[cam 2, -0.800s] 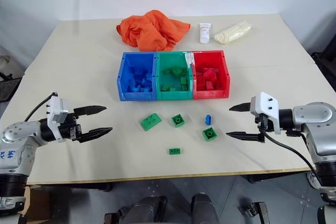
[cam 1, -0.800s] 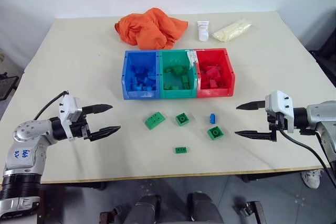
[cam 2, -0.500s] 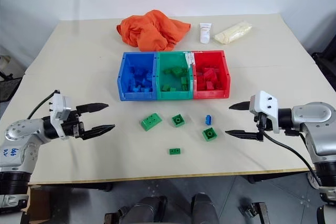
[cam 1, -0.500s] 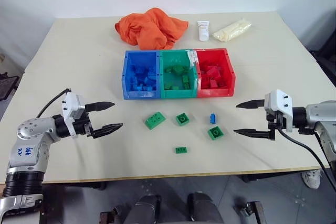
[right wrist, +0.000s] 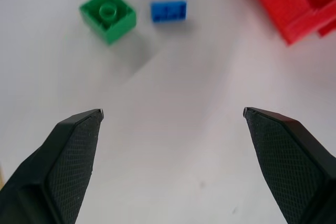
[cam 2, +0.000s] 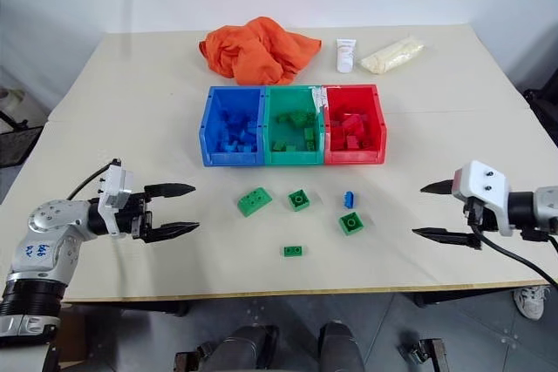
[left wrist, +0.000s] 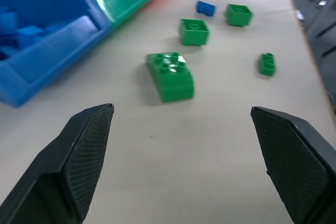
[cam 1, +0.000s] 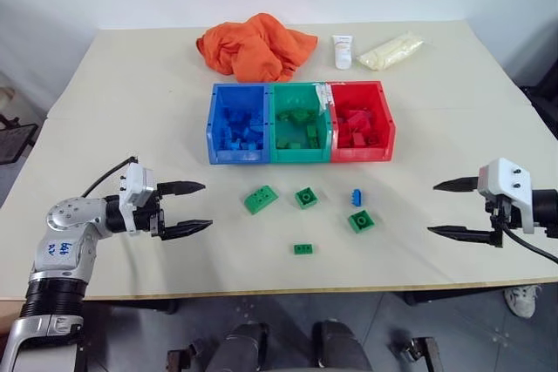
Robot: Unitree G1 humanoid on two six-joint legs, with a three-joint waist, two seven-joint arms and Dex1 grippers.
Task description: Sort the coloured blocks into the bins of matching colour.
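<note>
Between the two claws, on the near part of the table (cam 1: 131, 102), lie the five loose coloured blocks. Both claws hover just above the tabletop with their fingers spread wide and nothing between them. The left gripper (cam 1: 199, 207) points in from the left edge toward the blocks; the right gripper (cam 1: 445, 208) points in from the right edge, well apart from them.

Nearest the table's front edge, roughly midway between the claws, sits the small flat green block (cam 1: 302, 249). Closest to the left claw's fingertips is the sloped green block (cam 1: 260, 199), which the left wrist view shows straight ahead between its spread fingers (left wrist: 86, 156). Just beyond it, seen from that claw, comes the square green block (cam 1: 305, 197). Closest to the right claw is another square green block lying upside down (cam 1: 360, 220), and just behind it, toward the bins, stands the tiny blue block (cam 1: 356, 197); the right wrist view shows these two side by side ahead of its parted fingers (right wrist: 73, 156).

Farther from both claws, past the loose blocks, the bins stand joined in a row: the blue bin (cam 1: 215, 119) on the left claw's side, the green bin (cam 1: 298, 156) in the middle, the red bin (cam 1: 384, 115) on the right claw's side. Each already holds blocks of its own colour.

Farthest away, near the table's back edge, lie an orange cloth (cam 1: 253, 45), a white tube (cam 1: 343, 50) and a pale bag (cam 1: 391, 50).
</note>
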